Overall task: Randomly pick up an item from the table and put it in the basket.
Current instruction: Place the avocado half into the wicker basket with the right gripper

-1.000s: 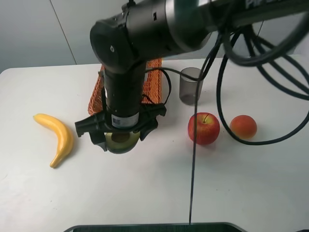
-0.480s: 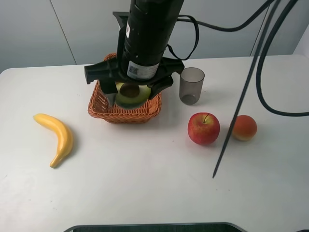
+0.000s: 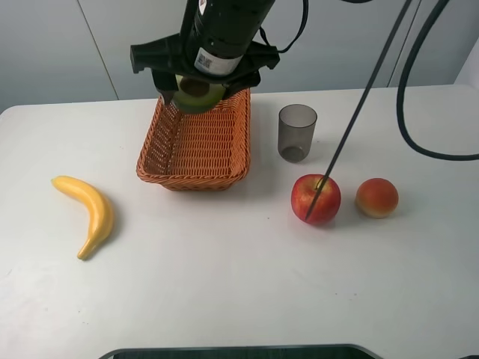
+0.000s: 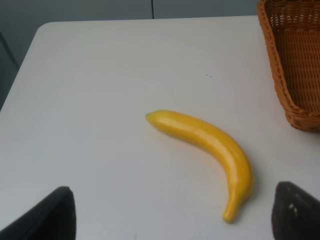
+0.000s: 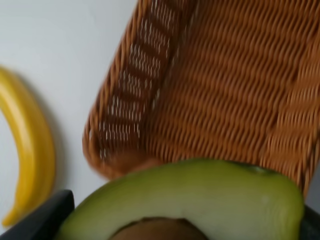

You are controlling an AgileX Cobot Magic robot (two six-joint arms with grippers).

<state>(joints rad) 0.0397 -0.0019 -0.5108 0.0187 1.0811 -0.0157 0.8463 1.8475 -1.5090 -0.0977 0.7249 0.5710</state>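
Upper centre, the right gripper (image 3: 199,84) pinched the avocado (image 3: 196,96) over the upper rim of the basket (image 3: 191,178); the left gripper (image 4: 177,217) hung spread wide beside the banana (image 4: 210,142)

Avocado half (image 5: 200,200), pit showing, is clamped in the right gripper (image 5: 177,222) over the wicker basket (image 5: 215,90); a banana (image 5: 27,145) is seen beside the basket on the table (image 5: 60,40).

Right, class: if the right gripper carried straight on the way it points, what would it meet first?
Probably the basket, its woven floor: past the avocado half held in the right gripper, the wrist view looks straight into it, though depth is unclear.
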